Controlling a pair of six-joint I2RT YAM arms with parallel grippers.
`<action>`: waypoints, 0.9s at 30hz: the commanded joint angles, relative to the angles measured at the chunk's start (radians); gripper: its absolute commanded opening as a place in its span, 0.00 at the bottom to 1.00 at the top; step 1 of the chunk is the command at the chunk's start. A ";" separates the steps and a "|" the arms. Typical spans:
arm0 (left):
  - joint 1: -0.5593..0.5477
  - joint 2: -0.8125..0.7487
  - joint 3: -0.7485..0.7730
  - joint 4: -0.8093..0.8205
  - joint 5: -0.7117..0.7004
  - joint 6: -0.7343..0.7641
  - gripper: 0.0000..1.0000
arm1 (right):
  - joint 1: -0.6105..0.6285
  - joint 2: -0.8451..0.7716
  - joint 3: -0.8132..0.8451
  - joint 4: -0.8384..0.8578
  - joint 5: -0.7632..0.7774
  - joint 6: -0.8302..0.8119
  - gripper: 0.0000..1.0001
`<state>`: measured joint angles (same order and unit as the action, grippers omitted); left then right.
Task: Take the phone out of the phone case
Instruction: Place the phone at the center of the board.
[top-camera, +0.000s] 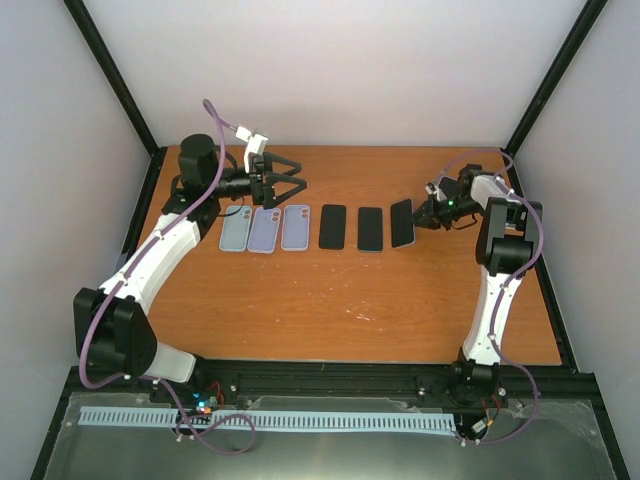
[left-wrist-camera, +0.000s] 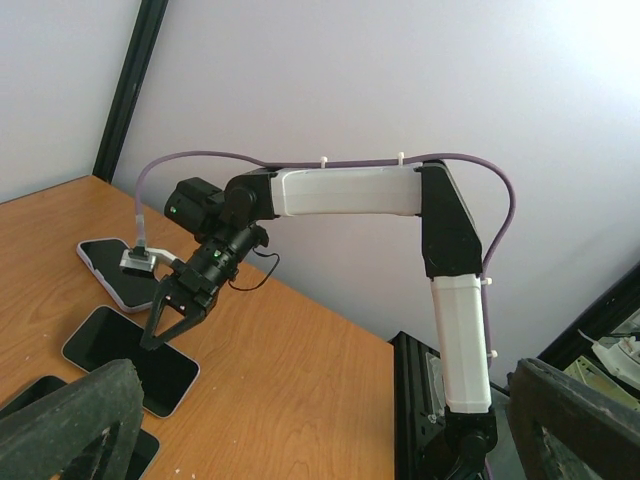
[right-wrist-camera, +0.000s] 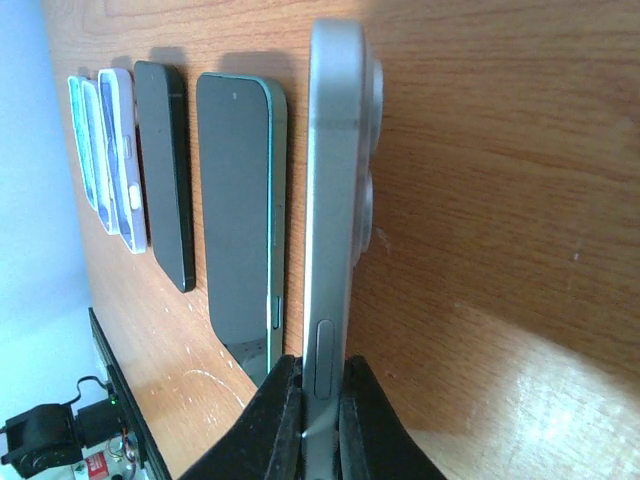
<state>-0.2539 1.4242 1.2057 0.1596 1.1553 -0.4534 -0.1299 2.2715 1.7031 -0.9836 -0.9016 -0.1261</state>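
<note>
As the right end effector (right-wrist-camera: 320, 425) pinched a third bare phone (right-wrist-camera: 335, 200) (two more phones (top-camera: 332, 226) lay flat beside three seemingly emptied cases (top-camera: 265, 229)), setting it down seemed next, the left end effector (top-camera: 296, 175) agape.

The top external camera looks down from above and behind the arm bases, taking in the whole table (top-camera: 350, 310). The left wrist camera faces sideways across it toward the right arm (left-wrist-camera: 350, 192), well away. The right wrist camera sits close and low over the wood, looking along the row of phones (right-wrist-camera: 240, 200), which all three views share.
</note>
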 joint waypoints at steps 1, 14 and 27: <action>0.005 0.014 0.037 0.006 0.007 0.027 1.00 | -0.012 0.022 0.020 -0.018 -0.011 0.012 0.06; 0.006 0.020 0.044 0.011 0.009 0.019 1.00 | -0.018 0.028 0.028 -0.025 0.042 0.000 0.24; 0.005 0.020 0.047 0.014 0.008 0.018 1.00 | -0.019 -0.018 0.008 -0.025 0.078 -0.004 0.63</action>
<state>-0.2539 1.4349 1.2057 0.1596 1.1557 -0.4534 -0.1410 2.2917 1.7077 -0.9997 -0.8341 -0.1184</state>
